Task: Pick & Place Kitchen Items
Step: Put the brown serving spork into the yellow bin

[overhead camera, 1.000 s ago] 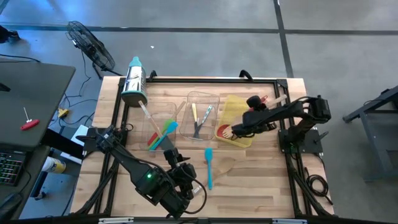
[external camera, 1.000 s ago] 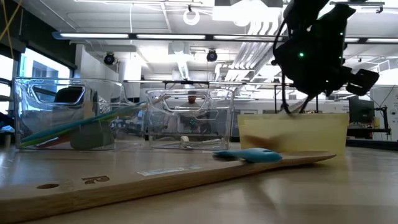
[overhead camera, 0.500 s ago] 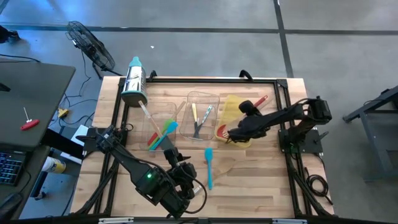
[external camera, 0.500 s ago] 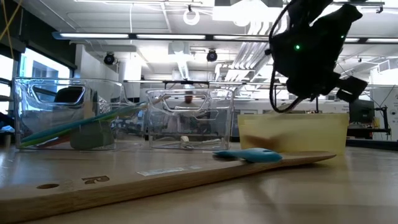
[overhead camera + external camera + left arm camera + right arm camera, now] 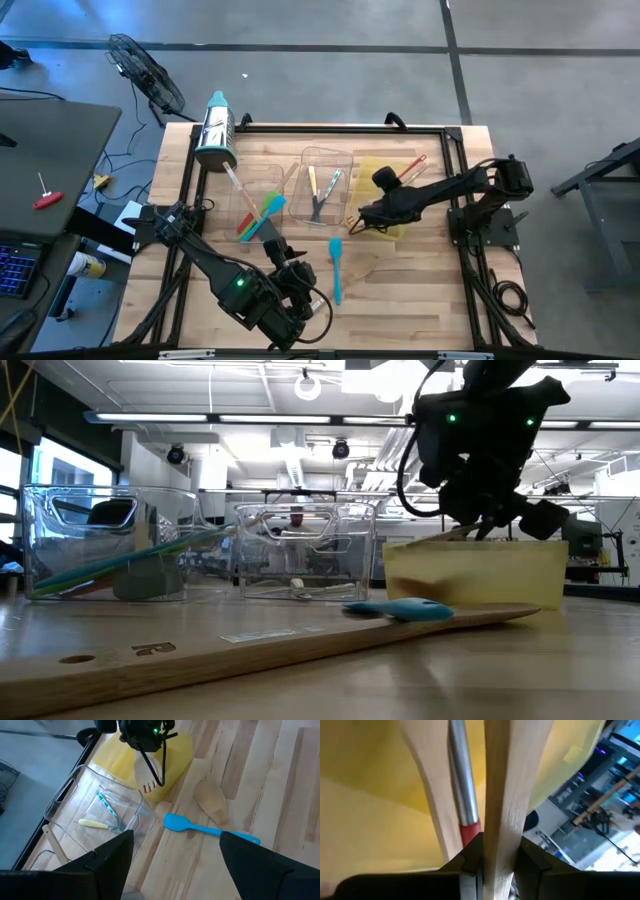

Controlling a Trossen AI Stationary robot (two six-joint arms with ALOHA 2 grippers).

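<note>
My right gripper (image 5: 362,218) hangs over the near left corner of the yellow bin (image 5: 385,172), shut on a wooden slotted utensil (image 5: 148,776). In the bin lies a red spoon with a steel shaft (image 5: 462,795). A teal spatula (image 5: 336,268) and a wooden spoon (image 5: 212,802) lie flat on the table beside the bin. Nearer the front edge lies the wooden spoon's long handle. My left gripper (image 5: 175,870) stands open above the table's near side, with nothing between its fingers. My right gripper pinches the wooden utensil's handle (image 5: 499,837) between its two fingers. The fingers slant down from the table's right side and the handle runs on ahead of them. Its slotted head (image 5: 149,785) hangs lower, over the yellow bin; whether it touches the bin cannot be told.
A clear bin (image 5: 326,160) holding small knives stands left of the yellow one. Another clear bin (image 5: 262,172) with coloured spatulas stands farther left. A steel cylinder with a teal cap (image 5: 216,130) lies at the far left. Bare wood lies along the near right.
My right gripper has gone toward the table's left edge and a little down, across the yellow bin, tipping its fingers further downward. The wooden utensil has travelled with it, its head now low over the bin's near left corner.
</note>
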